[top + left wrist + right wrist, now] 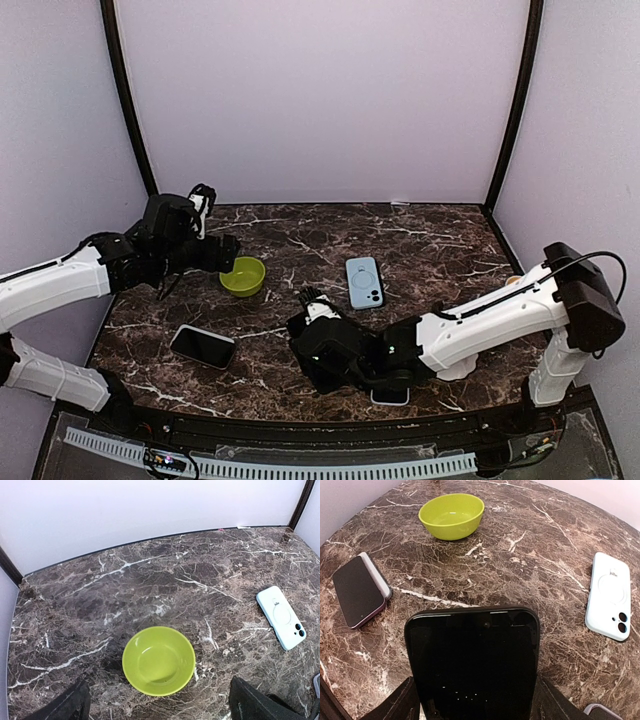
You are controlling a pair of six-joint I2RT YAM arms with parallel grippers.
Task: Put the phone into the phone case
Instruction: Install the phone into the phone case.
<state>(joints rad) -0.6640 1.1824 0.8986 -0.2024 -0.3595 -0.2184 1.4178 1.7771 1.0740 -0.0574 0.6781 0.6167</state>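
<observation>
My right gripper (475, 702) is shut on a black phone (472, 655), gripping its two long sides; the phone is held above the table with its dark face toward the wrist camera. The top view shows that gripper (322, 335) near the front middle of the table. A light-blue phone case (364, 282) lies flat, back up, right of centre, also in the right wrist view (610, 597). My left gripper (160, 707) is open and holds nothing, hovering just short of a green bowl (159, 660).
A second phone (203, 346) with a lilac edge lies screen-up at the front left. The green bowl (243, 276) sits left of centre. A pale-edged flat object (390, 397) lies under the right arm. Walls enclose the marble table (440, 240).
</observation>
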